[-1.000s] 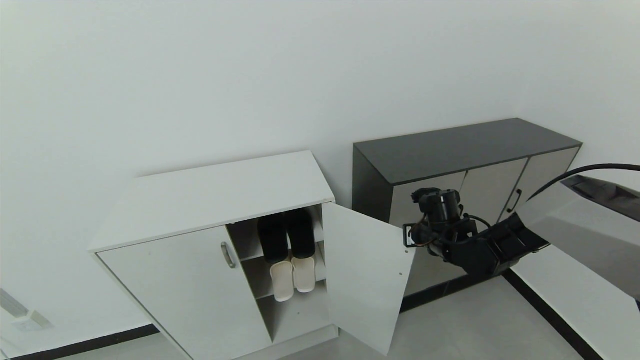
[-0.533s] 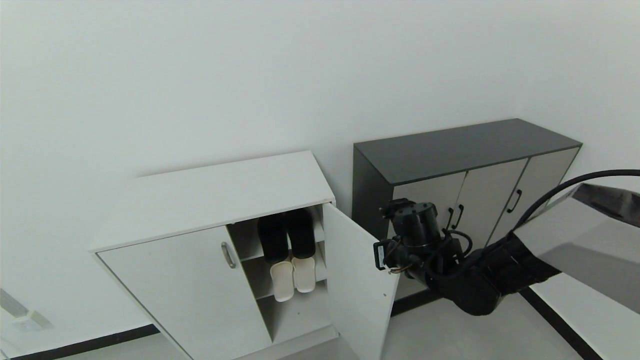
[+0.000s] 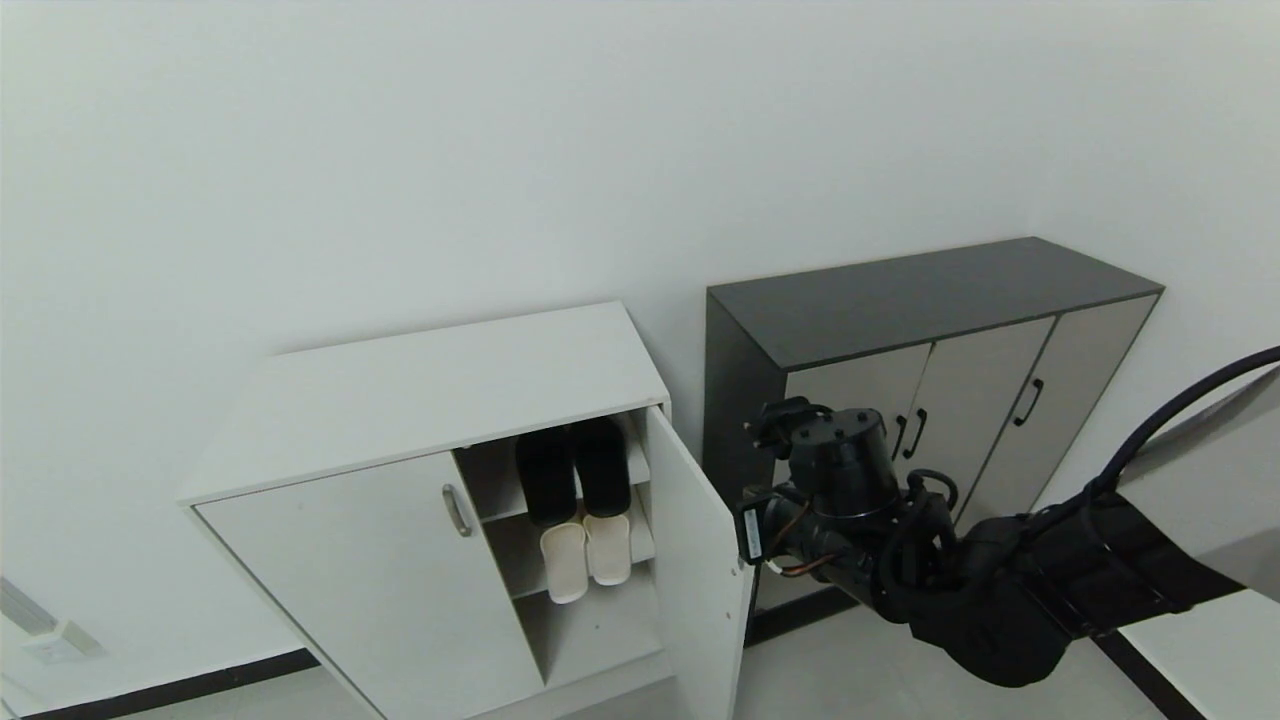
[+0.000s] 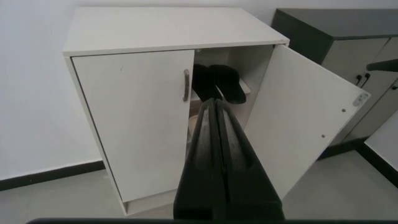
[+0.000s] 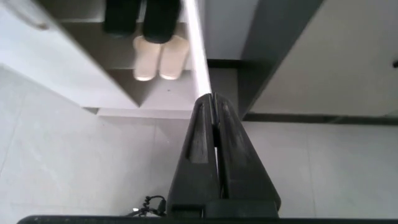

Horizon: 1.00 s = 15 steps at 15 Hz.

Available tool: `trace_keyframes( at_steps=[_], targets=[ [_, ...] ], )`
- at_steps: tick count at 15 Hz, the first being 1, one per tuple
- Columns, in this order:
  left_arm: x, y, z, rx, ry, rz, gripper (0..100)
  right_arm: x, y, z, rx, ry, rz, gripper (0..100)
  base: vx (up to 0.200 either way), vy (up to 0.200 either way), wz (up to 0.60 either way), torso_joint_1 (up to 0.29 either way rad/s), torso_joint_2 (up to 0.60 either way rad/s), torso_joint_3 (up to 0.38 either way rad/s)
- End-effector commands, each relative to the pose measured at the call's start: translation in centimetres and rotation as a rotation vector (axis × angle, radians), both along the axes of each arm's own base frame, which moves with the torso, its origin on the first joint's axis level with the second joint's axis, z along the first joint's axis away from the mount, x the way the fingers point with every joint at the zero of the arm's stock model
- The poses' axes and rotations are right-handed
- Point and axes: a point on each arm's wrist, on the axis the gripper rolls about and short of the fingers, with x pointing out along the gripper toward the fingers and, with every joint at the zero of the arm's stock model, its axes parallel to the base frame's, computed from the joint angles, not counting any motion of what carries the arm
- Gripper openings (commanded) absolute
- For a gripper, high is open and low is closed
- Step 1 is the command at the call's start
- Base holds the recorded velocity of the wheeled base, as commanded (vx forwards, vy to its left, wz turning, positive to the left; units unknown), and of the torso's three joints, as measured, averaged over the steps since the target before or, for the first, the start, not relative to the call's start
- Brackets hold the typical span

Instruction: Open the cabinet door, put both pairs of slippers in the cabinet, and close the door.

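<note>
Door (image 3: 700, 560) ajar; wrist view shows right end effector (image 5: 213, 98) clenched at its edge; left end effector (image 4: 214, 102) clenched, empty.

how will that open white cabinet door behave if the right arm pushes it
The door is a flat rigid panel hinged at the cabinet's side, so it should swing rather than flex. It looks thin and probably light, so a gentle push from the right gripper near its free edge likely suffices. Its smooth face may let shut jaws slide.

The cabinet (image 3: 440, 385) is plain white. The upper slippers (image 3: 572, 468) are black, the lower slippers (image 3: 586, 556) cream. The sideboard (image 3: 920, 290) is dark grey, its doors (image 3: 975, 400) paler.
</note>
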Motion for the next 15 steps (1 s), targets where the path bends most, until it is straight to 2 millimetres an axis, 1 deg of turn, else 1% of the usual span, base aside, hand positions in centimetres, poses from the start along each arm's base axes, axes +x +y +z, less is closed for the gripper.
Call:
trace_keyframes(
  at_steps=[1,4,6,8,9,11,13,15],
  targets=[
    [0.0,0.0,0.0,-0.001,0.000,0.000,0,0.3,-0.1,-0.7,-0.010,0.013,-0.005,0,0.000,0.000,0.00,0.000,0.00,0.000],
    [0.0,0.0,0.0,0.000,0.000,0.000,0,1.9,-0.2,-3.5,-0.044,0.041,-0.031,0,0.000,0.000,0.00,0.000,0.00,0.000],
    [0.0,0.0,0.0,-0.001,0.000,0.000,0,3.0,0.1,-5.2,-0.042,0.034,-0.039,0,0.000,0.000,0.00,0.000,0.00,0.000],
    [0.0,0.0,0.0,0.000,0.001,0.000,0,3.3,0.5,-6.6,-0.054,0.050,-0.033,0,0.000,0.000,0.00,0.000,0.00,0.000],
    [0.0,0.0,0.0,-0.001,0.000,0.000,0,3.1,0.7,-6.8,-0.053,0.058,-0.018,0,0.000,0.000,0.00,0.000,0.00,0.000],
    [0.0,0.0,0.0,-0.001,0.000,0.000,0,2.4,1.4,-6.7,-0.041,0.060,0.012,0,0.000,0.000,0.00,0.000,0.00,0.000],
    [0.0,0.0,0.0,-0.001,0.001,0.000,0,1.1,2.7,-5.8,-0.002,0.020,0.057,0,0.000,0.000,0.00,0.000,0.00,0.000],
    [0.0,0.0,0.0,-0.001,0.001,0.000,0,-0.6,3.5,-4.8,0.026,-0.008,0.102,0,0.000,0.000,0.00,0.000,0.00,0.000]
  ],
)
